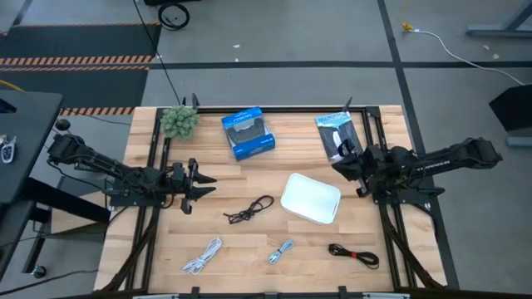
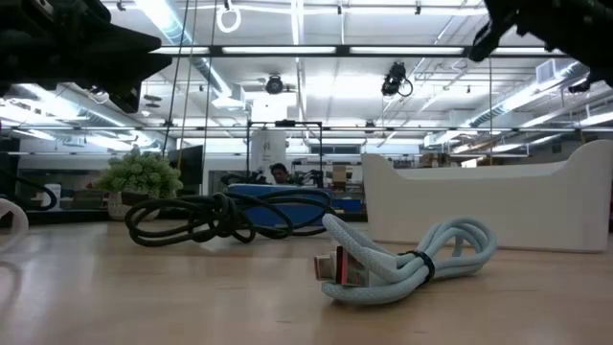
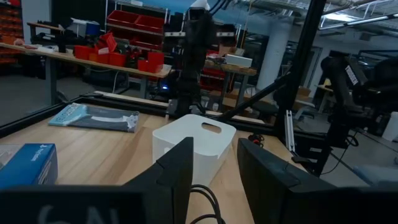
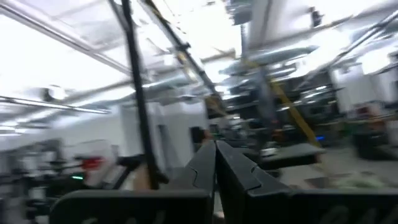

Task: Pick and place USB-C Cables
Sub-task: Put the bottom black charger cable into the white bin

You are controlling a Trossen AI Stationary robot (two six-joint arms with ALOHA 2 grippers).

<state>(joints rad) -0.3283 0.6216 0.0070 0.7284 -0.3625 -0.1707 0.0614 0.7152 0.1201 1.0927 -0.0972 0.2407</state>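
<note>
Four coiled cables lie on the wooden table: a black one (image 1: 249, 209) (image 2: 220, 216), a white one (image 1: 202, 256), a silvery grey-blue one (image 1: 281, 251) (image 2: 402, 268), and a black one with red ties (image 1: 353, 254). A white tray (image 1: 311, 198) (image 3: 193, 140) stands right of the black cable. My left gripper (image 1: 208, 185) (image 3: 214, 174) is open and empty above the table's left part, pointing at the tray. The black cable (image 3: 205, 208) lies just ahead of it. My right gripper (image 1: 341, 164) (image 4: 216, 165) is shut and empty, raised by the tray's far right side and tipped upward.
A blue box (image 1: 248, 133) and a dark flat package (image 1: 337, 133) lie at the table's far side. A small green plant (image 1: 179, 121) stands at the far left. Black frame rails (image 1: 154, 166) run along the table's sides.
</note>
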